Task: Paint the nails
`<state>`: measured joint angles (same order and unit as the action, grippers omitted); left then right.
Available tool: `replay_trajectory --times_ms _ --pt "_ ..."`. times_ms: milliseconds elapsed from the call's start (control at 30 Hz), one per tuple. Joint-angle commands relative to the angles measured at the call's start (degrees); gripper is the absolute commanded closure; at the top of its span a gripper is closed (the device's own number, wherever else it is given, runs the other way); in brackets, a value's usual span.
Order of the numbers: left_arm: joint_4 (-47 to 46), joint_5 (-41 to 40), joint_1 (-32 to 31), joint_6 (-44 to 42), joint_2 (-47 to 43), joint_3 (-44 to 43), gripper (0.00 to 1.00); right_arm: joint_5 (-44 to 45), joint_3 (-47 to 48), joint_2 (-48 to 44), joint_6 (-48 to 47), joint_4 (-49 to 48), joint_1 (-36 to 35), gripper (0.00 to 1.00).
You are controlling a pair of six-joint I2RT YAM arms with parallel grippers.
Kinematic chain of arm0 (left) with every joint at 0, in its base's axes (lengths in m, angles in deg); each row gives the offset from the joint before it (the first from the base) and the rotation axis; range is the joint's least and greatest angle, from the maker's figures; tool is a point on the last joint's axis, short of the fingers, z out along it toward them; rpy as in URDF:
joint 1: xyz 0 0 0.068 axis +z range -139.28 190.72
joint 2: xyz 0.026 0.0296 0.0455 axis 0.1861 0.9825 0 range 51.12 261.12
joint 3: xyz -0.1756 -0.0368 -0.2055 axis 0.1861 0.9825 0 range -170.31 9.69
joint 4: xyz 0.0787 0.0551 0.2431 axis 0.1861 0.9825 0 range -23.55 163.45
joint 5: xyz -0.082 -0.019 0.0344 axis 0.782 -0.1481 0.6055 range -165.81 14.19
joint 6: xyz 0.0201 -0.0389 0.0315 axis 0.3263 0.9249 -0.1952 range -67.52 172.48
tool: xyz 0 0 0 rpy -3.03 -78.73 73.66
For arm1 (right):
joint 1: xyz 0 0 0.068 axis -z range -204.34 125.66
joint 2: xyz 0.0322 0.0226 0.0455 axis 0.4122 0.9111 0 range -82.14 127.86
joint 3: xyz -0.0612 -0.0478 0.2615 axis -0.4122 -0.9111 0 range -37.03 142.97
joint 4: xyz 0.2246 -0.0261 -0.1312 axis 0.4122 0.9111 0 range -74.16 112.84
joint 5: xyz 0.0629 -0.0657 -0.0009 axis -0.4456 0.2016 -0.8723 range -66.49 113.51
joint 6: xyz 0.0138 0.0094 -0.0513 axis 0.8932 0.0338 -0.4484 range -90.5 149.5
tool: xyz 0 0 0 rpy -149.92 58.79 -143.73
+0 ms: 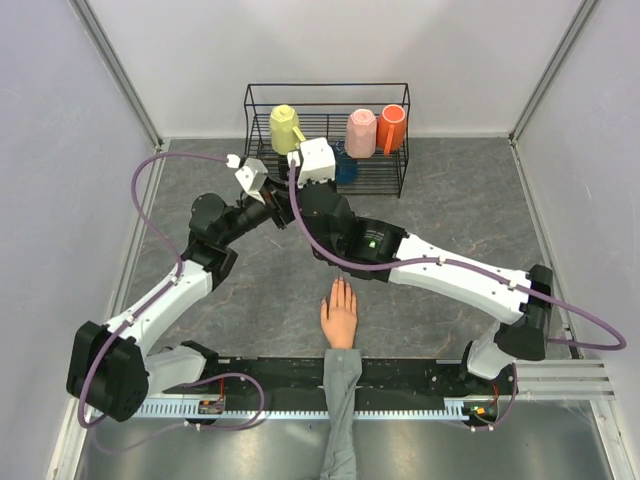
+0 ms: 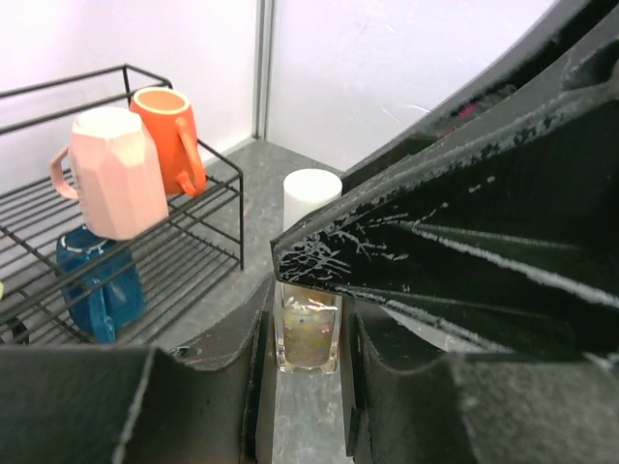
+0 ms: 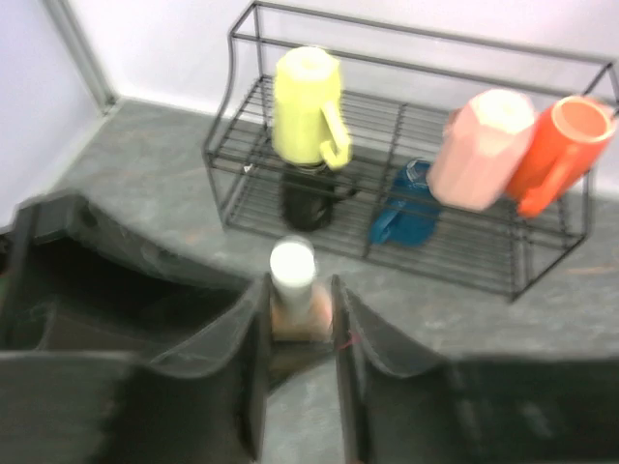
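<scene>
Currently held: a small polish bottle (image 2: pixel 308 333), standing between the two fingers of my left hand (image 2: pixel 306 324). They sit close against its glass sides, and I read that as a grip.
Right hand (image 3: pixel 300 290): fingers flank the same bottle at its white cap (image 3: pixel 292 263). The wrist view is blurred, so I cannot tell whether they pinch it.
Location of nails (image 1: pixel 341 284): at the fingertips of the mannequin hand (image 1: pixel 340 318), which lies flat on the tabletop (image 1: pixel 450 200). It is near my bases and well apart from both hands. The nails are too small to inspect singly.
Handling, nails: judged rigid, smooth and slick. They want a light brush touch, not a grip. The mannequin hand looks light and may slide if pushed.
Handling, bottle: square clear glass, likely slippery and breakable. Hold it low on the flat sides and take the cap by its round wall.
Materials: glossy peach skin, grey cloth sleeve (image 1: pixel 341 400), mottled grey tabletop.
Background: black wire rack (image 1: pixel 380 175) with mugs, beyond the bottle.
</scene>
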<state>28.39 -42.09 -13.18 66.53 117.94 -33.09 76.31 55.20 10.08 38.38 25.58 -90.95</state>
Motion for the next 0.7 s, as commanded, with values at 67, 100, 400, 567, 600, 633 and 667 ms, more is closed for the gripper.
replay_trajectory --times_ms 67,100,400,567,600,633,667 --pt "5.6 -2.1 2.2 -2.3 -1.6 -5.9 0.98 -12.9 7.3 -4.7 -3.3 11.5 -1.9 0.34" --pt "7.5 0.0 2.3 -2.3 -1.7 -6.5 0.98 -17.0 7.0 -6.5 -3.6 12.7 -1.9 0.29" --pt "23.5 17.0 2.6 -4.2 -5.7 -11.3 0.98 -60.8 5.2 -14.1 -10.0 17.4 15.5 0.12" --pt "23.8 25.2 3.6 -2.4 -5.2 -14.5 0.98 -92.7 7.4 -10.9 -9.3 14.5 28.8 0.23" --pt "23.6 25.9 3.8 -1.7 -5.0 -15.0 0.98 -96.1 7.7 -10.1 -9.1 13.9 30.0 0.24" --pt "23.3 27.0 3.9 -0.7 -4.3 -15.7 0.98 -100.2 8.9 -9.2 -9.1 13.7 31.4 0.27" --pt "22.0 27.5 4.1 0.1 -4.0 -16.1 0.98 -106.1 9.3 -7.7 -8.6 12.9 31.8 0.29"
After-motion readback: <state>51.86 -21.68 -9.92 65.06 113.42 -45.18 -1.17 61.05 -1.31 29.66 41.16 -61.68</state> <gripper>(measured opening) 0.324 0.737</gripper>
